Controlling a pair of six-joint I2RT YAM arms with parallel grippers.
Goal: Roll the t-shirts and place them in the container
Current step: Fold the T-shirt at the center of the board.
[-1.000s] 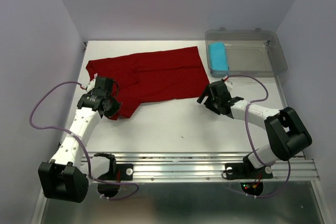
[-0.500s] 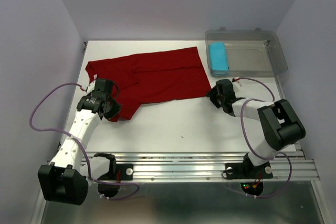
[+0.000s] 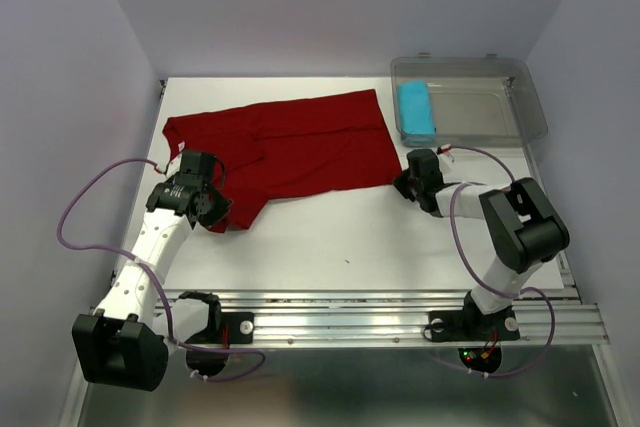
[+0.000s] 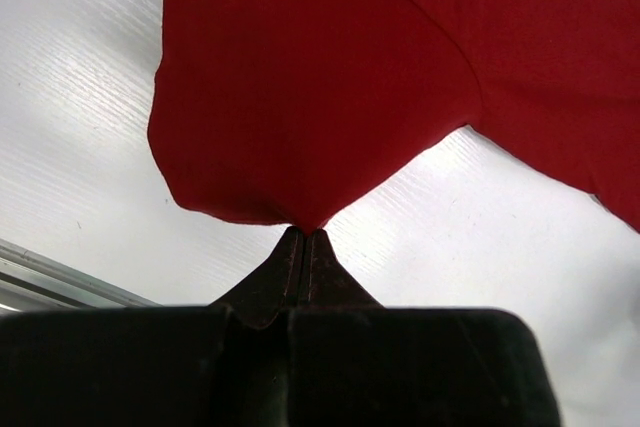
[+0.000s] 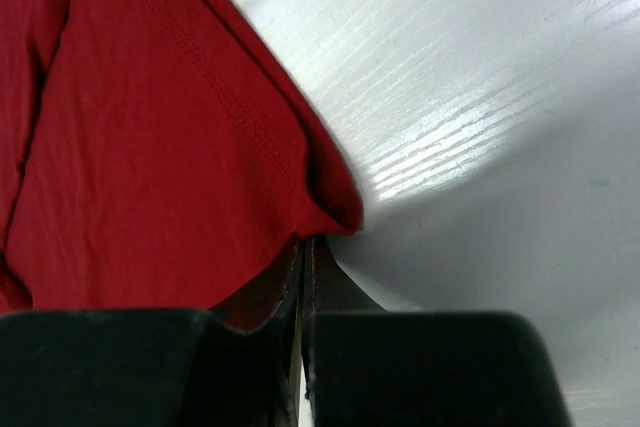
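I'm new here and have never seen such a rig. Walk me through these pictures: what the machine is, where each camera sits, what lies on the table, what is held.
The machine is a left arm and a right arm, bolted at the near edge of a white table, each ending in a two-finger gripper. The wide picture comes from a fixed camera above and behind them. The two close-ups come from cameras on the wrists, one per arm. A dark red t-shirt lies spread on the table. At the far right stands a clear plastic bin holding a blue t-shirt, already rolled. The left gripper is shut on the red shirt's near left edge, the right gripper on its near right corner.
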